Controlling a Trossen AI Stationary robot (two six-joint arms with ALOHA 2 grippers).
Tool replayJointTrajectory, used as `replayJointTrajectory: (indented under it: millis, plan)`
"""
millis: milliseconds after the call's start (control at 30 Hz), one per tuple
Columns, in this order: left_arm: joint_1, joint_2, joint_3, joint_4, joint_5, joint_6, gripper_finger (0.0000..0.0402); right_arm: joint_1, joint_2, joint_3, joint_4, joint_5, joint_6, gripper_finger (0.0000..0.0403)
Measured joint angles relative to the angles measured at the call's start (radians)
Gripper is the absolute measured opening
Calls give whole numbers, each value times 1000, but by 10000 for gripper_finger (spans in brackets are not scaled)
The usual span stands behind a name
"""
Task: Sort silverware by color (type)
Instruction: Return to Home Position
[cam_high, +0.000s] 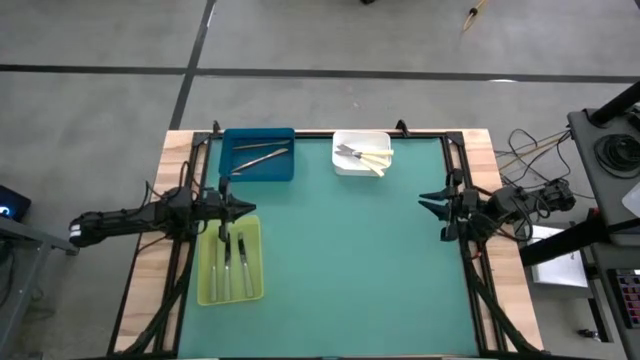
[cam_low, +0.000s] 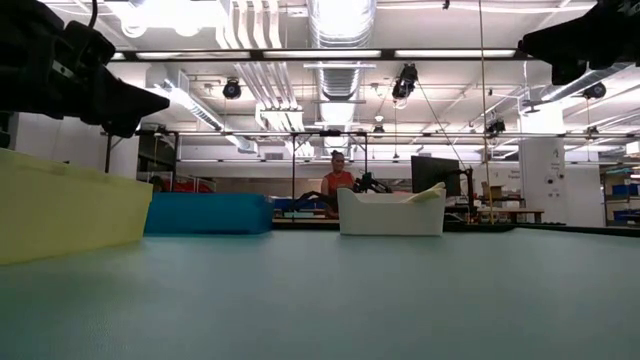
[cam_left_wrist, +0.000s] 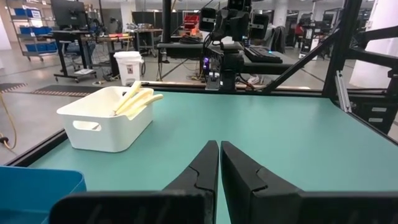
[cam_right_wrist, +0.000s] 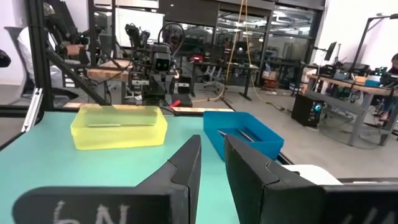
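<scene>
Left claw (cam_left_wrist: 219, 144): we see it closed, empty, left of frame by the yellow-green tray (cam_high: 205, 290).
Right claw (cam_right_wrist: 212, 138): slightly parted, empty, right tabletop (cam_high: 350, 270) edge.
Silverware (cam_high: 365, 157): sorted there, in the blue tray, the white tray and the yellow-green tray.

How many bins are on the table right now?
3: the blue bin and the white bin side by side along the far edge, and the yellow-green bin on the left side, nearer.

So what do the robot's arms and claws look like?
Both arms are dark and jointed. The left gripper and the right gripper each have two black, pointed, wedge-shaped fingers. White markings sit behind the right one's fingers, and black cables trail by the right arm.
</scene>
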Motion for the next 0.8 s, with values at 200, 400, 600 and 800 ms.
replayJointTrajectory:
  millis: [200, 400, 600, 800]
  plan:
    - [0, 12, 11, -8, 0, 0, 0, 0, 0, 0, 0, 0, -1, 63]
    - [0, 11, 11, -6, 0, 0, 0, 0, 0, 0, 0, 0, -1, 63]
    - [0, 11, 12, -5, 0, 0, 0, 0, 0, 0, 0, 0, -1, 63]
    - [0, 11, 12, -1, 0, 0, 0, 0, 0, 0, 0, 0, -1, 63]
